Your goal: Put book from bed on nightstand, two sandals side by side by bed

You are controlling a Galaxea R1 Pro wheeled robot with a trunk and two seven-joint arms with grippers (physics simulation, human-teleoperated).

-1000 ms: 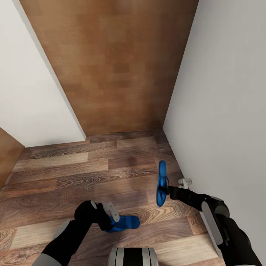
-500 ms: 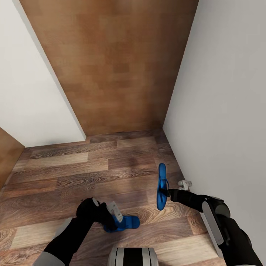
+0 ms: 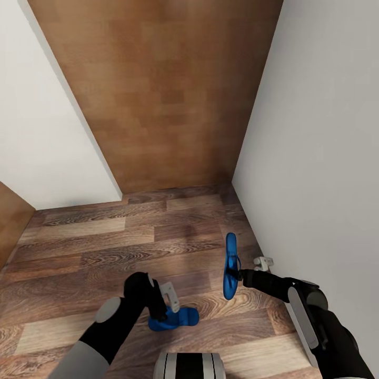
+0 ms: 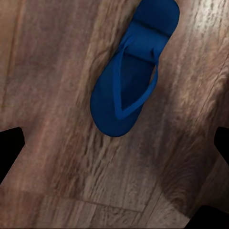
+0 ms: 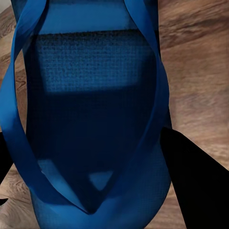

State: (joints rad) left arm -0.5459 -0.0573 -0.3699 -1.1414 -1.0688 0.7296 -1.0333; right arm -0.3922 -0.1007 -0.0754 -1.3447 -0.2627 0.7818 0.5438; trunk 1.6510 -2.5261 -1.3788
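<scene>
The left gripper has swung right over the last second and now hovers spread wide above one sandal lying flat on the floor, holding nothing. The right gripper is clamped on the other sandal, carried edge-up near the white wall. Bringing the pair side by side probably comes next, though no bed is visible here.

Bright blue sandals, brown wood-grain plank floor w/ lighter and darker boards, plain white walls, possibly mottled warm-brown wood panel betw. them.
</scene>
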